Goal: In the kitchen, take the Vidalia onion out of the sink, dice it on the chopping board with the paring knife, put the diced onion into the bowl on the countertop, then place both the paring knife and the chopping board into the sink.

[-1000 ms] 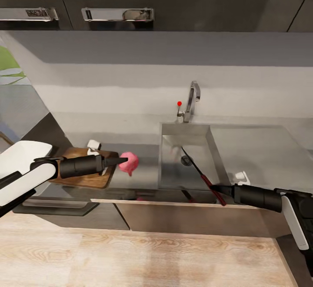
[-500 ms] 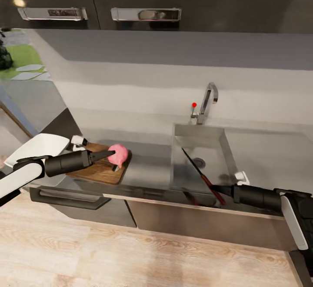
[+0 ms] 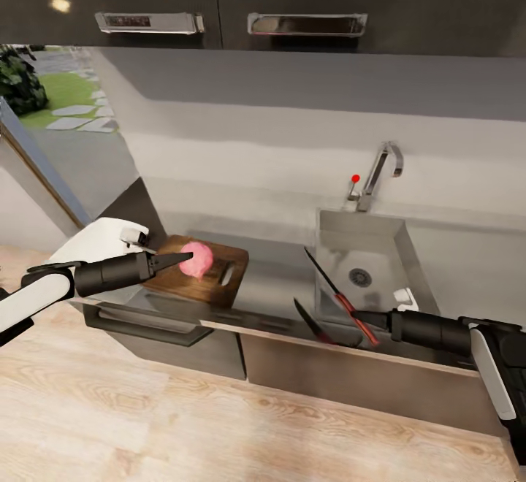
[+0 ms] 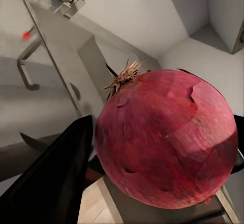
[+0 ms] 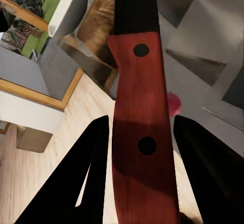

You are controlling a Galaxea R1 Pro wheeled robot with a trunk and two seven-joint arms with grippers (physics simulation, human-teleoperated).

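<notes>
Dark grey countertop (image 3: 270, 288) runs before us, our working surface. Our left jaws (image 3: 191, 258) pinch the red onion (image 3: 196, 259) over the chopping board (image 3: 197, 275) — beside the white bowl (image 3: 98, 240). Our right jaws (image 3: 358, 317) clamp the paring knife (image 3: 337, 294) by its red handle — blade slanting over the sink (image 3: 365, 266).

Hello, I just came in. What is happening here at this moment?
A two-armed robot stands at a kitchen countertop. Its left claw holds a reddish onion just over the brown chopping board, with a white bowl beside the board. Its right claw grips the paring knife by the red handle; the blade points up over the front edge of the sink. No cut shows on the onion, so dicing seems not yet begun.
</notes>
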